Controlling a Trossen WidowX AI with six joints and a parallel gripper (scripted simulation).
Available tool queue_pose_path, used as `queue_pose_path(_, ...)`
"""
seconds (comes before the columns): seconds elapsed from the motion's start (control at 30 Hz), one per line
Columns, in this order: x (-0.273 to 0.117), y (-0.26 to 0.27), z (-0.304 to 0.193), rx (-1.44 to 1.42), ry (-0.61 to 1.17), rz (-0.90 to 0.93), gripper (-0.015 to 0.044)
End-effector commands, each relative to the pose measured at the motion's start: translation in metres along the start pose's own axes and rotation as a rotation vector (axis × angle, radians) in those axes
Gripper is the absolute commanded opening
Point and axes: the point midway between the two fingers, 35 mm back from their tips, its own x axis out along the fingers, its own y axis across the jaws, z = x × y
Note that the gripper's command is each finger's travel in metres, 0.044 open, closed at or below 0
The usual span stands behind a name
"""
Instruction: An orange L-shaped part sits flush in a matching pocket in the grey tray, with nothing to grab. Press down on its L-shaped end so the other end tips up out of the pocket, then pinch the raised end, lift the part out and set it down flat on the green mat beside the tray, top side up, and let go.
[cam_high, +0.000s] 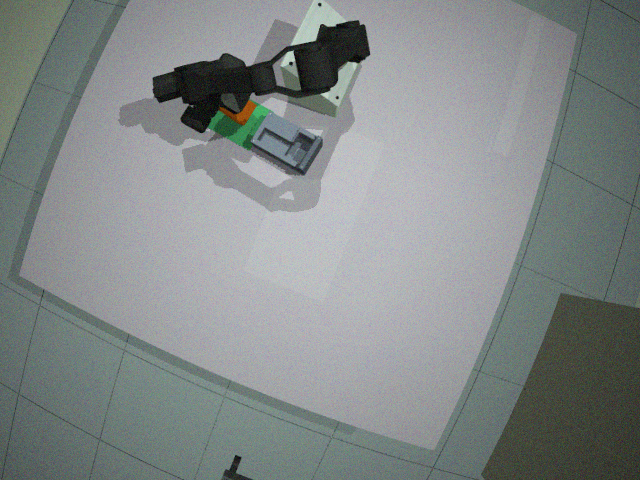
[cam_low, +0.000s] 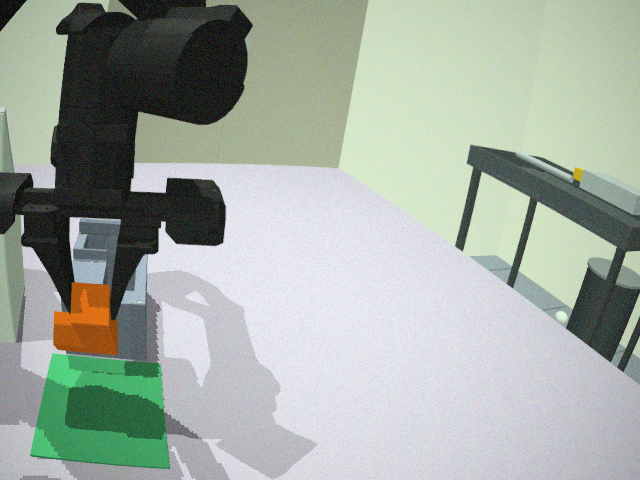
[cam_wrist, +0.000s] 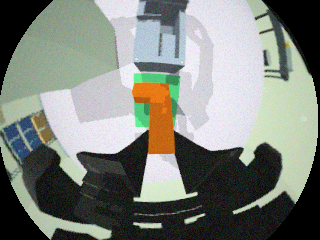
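The orange L-shaped part (cam_high: 244, 113) (cam_low: 85, 338) (cam_wrist: 161, 125) is in the air above the green mat (cam_high: 240, 137) (cam_low: 113, 454) (cam_wrist: 141, 120). My gripper (cam_low: 92, 311) (cam_wrist: 160, 133) is shut on its straight end, one finger on each side. The L-shaped end points away from the fingers and looks tilted in the exterior view. A dark shadow lies on the mat below, apart from the part. The exact height is hard to tell. The grey tray (cam_high: 281, 125) (cam_low: 133, 330) (cam_wrist: 146, 47) stands beside the mat with its pocket empty. In the top view the arm hides the fingertips.
The pale arm base block (cam_high: 330, 103) stands near the tray and mat. The tray's walls rise above the mat's edge. A dark side table (cam_low: 547, 191) and a dark bin (cam_low: 599, 304) are far off at the right in the exterior view.
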Motion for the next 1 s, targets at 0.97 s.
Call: queue_pose_path(0.97,0.04,0.004,0.003,0.009,-0.014,0.005,0.0)
